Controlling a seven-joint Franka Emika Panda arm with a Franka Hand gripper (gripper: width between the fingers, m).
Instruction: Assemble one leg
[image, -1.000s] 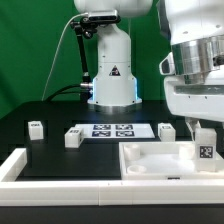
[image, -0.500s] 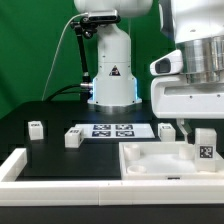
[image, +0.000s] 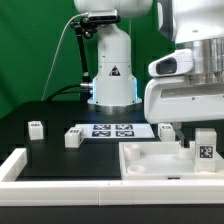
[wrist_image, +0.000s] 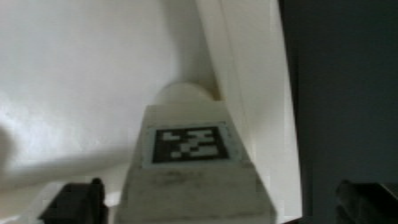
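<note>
The leg (image: 205, 148), a short white post with a black-and-white tag, stands upright at the right corner of the large white tray-like part (image: 150, 160). In the wrist view the leg (wrist_image: 189, 150) fills the middle, tag facing the camera. My gripper (image: 194, 130) hangs just above the leg, a little toward the exterior view's left. In the wrist view my gripper (wrist_image: 219, 205) is open. Its dark fingertips (wrist_image: 75, 200) stand on either side of the leg with a gap on each side, so nothing is held.
Three more small white posts stand on the black table: one at the left (image: 36, 127), one by the marker board (image: 72, 138), one behind the tray (image: 165, 130). The marker board (image: 112, 130) lies mid-table. A white rim (image: 15, 168) borders the front left.
The hand has stayed over the same spot at the same height. The leg stands in the same place in the tray corner.
</note>
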